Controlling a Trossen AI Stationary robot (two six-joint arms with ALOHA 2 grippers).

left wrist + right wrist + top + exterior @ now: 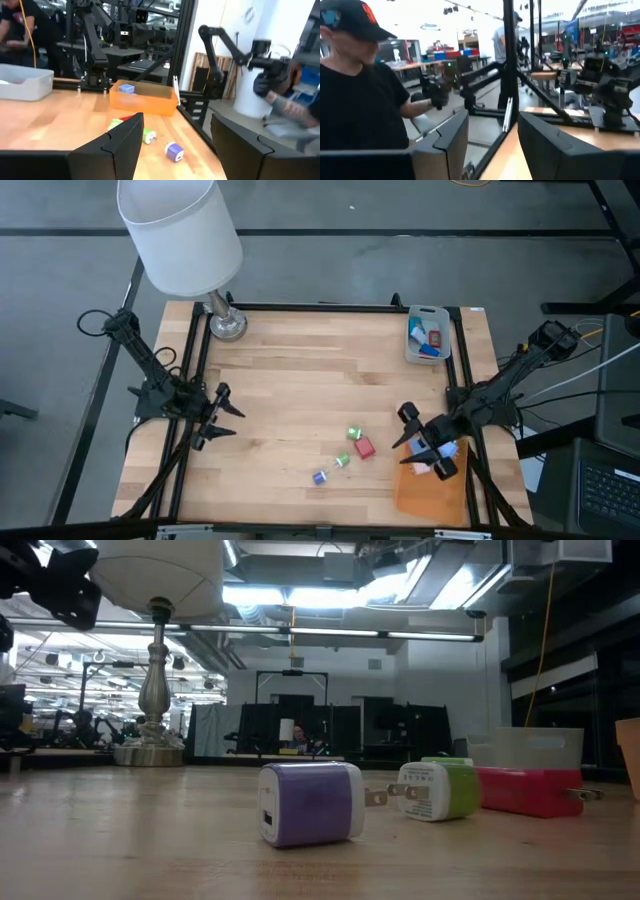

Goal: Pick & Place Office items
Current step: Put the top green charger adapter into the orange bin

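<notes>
Your counter carries a lamp at the far left corner, a grey tray far right, and an orange box near right. Your right gripper hangs over that box's edge, fingers parted, nothing visibly held. Your left gripper waits released at the left rim. The office items lie loose between both.

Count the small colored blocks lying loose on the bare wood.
4: the upper green block, the red block beside it, the lower green block, and the purple block nearest the front edge. Others may be hidden.
</notes>
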